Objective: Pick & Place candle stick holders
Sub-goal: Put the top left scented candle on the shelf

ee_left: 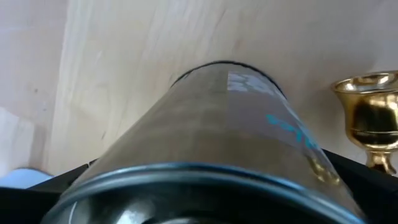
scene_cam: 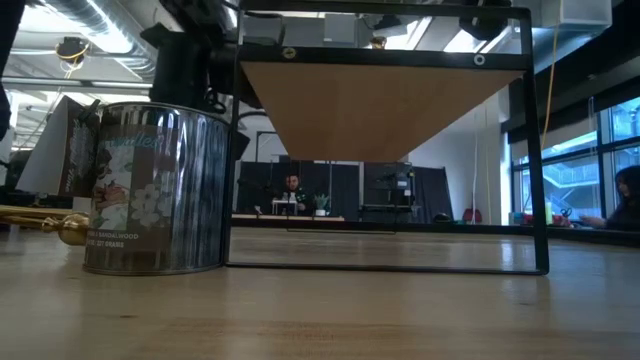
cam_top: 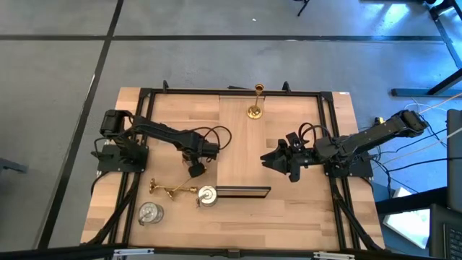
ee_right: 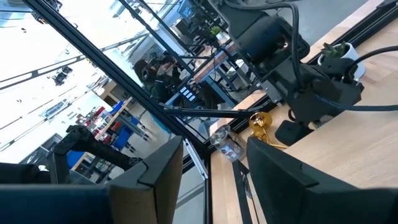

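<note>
My left gripper point(cam_top: 196, 170) points down over a silvery round cup point(ee_left: 224, 137), which fills the left wrist view. Its dark fingers point(ee_left: 43, 186) stand open on either side of the cup's rim; I cannot tell whether they touch it. A gold stick point(cam_top: 173, 190) lies on its side just nearer. Beside the stick stands this same silvery cup point(cam_top: 207, 196), and a second one point(cam_top: 151, 211) stands near the front left. Another gold stick point(cam_top: 255, 101) stands upright on its round base at the far edge. My right gripper point(cam_top: 274, 160) hovers level over the table's middle, open and empty.
A black frame point(cam_top: 242, 191) stands on edge right of the near cup and shows large in the low view point(scene_cam: 385, 268). A paler wooden board point(cam_top: 271, 144) covers the table's middle. A small green plant in a white pot point(ee_right: 339, 53) shows beyond the left arm.
</note>
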